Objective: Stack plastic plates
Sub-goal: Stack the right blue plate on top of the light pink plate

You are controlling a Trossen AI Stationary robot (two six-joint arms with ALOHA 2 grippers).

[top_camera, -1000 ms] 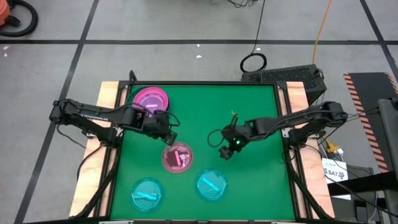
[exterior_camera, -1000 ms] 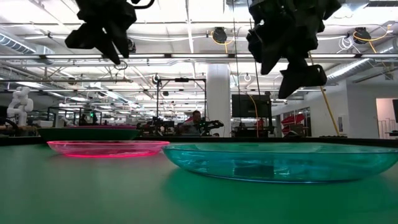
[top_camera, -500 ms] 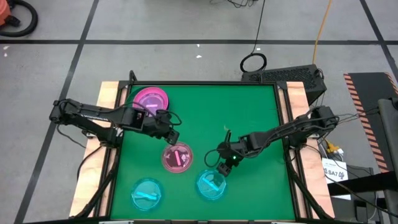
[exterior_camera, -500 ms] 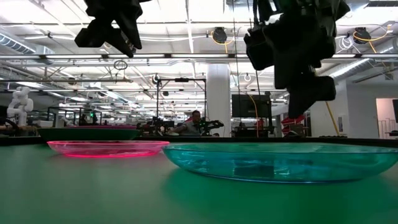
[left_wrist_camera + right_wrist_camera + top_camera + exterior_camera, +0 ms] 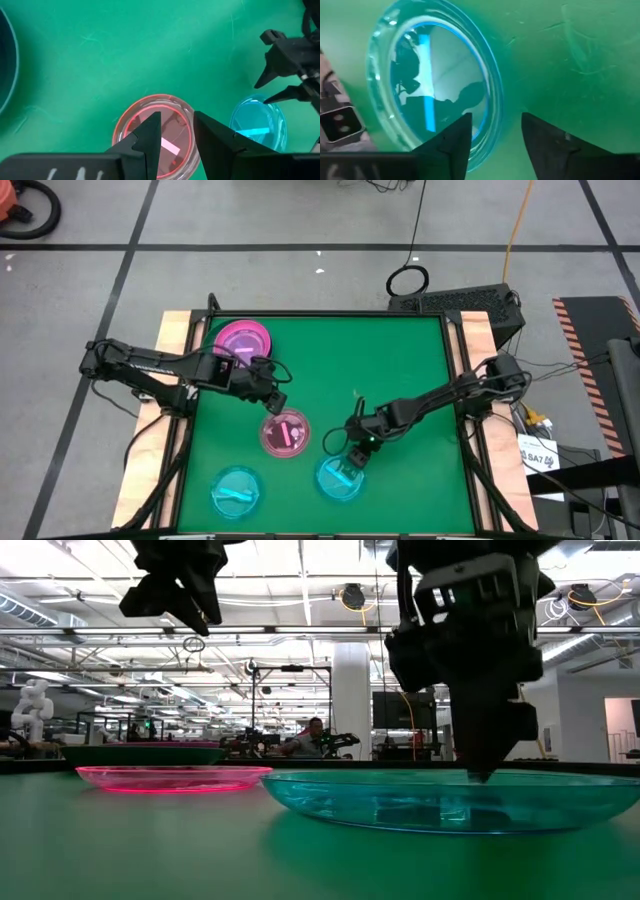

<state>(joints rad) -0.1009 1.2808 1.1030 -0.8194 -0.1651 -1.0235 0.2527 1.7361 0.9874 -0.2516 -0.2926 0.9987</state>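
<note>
Nearest, lower edge of the high view: two cyan plates lie flat on the green surface (image 5: 400, 370) — the left cyan plate (image 5: 237, 489) at lower left, the right cyan plate (image 5: 340, 477) at lower centre, well apart.
Right gripper (image 5: 358, 452): low over the far rim of the right cyan plate; its jaws are spread, with the rim between them — one finger inside, one outside in the right wrist view.
Where to take hold: the raised rim, I judge, since the flat floor lies against the surface and offers no edge.
How it will handle: thin translucent plastic, so likely light, fairly stiff and slick — a rim pinch may let it tilt or slip.
Middle of the frame: a translucent pink plate (image 5: 285, 432) lies alone.
Left gripper (image 5: 277, 392): hovering high, beyond the pink plate, jaws spread, holding nothing.
Farthest, upper left: a magenta plate (image 5: 243, 338) tops what looks like the started stack; a dark rim shows under it.
</note>
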